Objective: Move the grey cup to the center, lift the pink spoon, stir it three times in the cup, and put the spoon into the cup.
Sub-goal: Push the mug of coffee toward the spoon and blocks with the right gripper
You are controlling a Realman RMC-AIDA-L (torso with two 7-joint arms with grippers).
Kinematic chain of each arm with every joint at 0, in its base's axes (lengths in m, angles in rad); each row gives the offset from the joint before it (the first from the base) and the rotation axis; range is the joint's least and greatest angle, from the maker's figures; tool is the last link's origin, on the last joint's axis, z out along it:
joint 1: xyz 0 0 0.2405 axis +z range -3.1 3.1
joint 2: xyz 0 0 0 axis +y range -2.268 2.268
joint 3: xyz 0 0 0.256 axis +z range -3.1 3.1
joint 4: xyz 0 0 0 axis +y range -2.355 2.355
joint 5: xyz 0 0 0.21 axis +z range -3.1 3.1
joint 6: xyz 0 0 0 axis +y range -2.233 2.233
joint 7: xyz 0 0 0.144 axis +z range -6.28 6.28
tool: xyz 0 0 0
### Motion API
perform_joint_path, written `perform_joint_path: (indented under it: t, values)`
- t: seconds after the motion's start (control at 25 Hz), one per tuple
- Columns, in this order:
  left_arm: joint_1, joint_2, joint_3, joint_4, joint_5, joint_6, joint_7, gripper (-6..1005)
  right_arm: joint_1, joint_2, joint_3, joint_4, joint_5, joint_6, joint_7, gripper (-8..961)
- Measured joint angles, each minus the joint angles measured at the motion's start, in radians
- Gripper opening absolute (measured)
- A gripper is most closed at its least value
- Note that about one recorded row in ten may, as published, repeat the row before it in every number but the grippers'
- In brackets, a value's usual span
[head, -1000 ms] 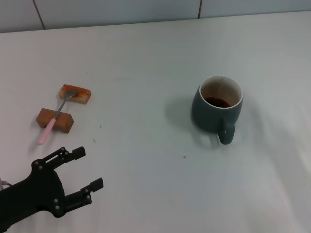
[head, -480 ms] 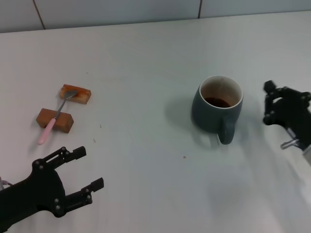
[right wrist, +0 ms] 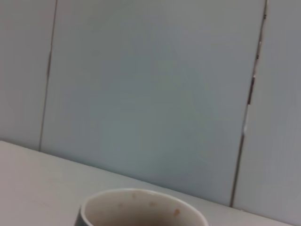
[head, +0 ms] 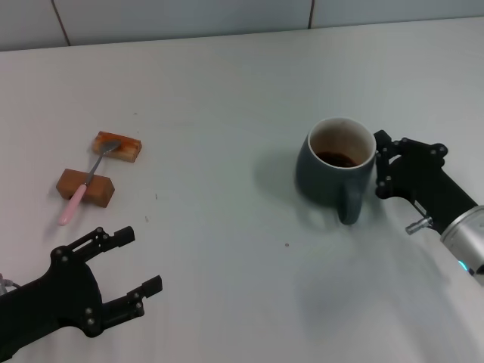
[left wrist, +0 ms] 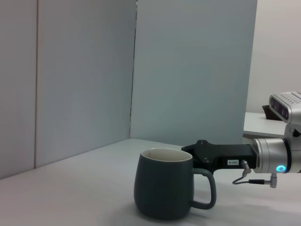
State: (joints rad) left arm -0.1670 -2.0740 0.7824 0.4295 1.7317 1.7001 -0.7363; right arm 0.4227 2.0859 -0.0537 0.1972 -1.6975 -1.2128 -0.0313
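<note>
The grey cup [head: 335, 172] stands right of the table's middle with dark liquid inside and its handle toward me. It also shows in the left wrist view [left wrist: 164, 189], and its rim shows in the right wrist view [right wrist: 143, 206]. My right gripper [head: 382, 164] is shut, with its fingertips right against the cup's right side. The pink spoon [head: 76, 198] lies at the left across two brown wooden blocks [head: 85, 187], its metal bowl on the far block. My left gripper [head: 139, 262] is open and empty, near the table's front left, short of the spoon.
The second wooden block [head: 119, 146] sits just behind the first. The white table [head: 227, 98] runs back to a tiled wall. A few small specks lie on the table between the spoon and the cup.
My right arm has come in from the right edge and reached the cup's right side. The cup has shifted slightly to the left. My left arm and the spoon have not moved.
</note>
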Motion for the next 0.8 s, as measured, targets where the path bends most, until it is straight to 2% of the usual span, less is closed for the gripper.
perform_joint_path:
  t: [0.24, 0.8]
  values:
    - [0.000, 0.000, 0.000, 0.000, 0.000, 0.012, 0.000, 802, 0.030, 0.000, 0.000, 0.034, -0.032, 0.012, -0.010, -1]
    - [0.007, 0.000, 0.000, 0.000, 0.000, 0.023, 0.000, 803, 0.166, 0.002, 0.004, 0.133, -0.108, 0.154, -0.015, -1]
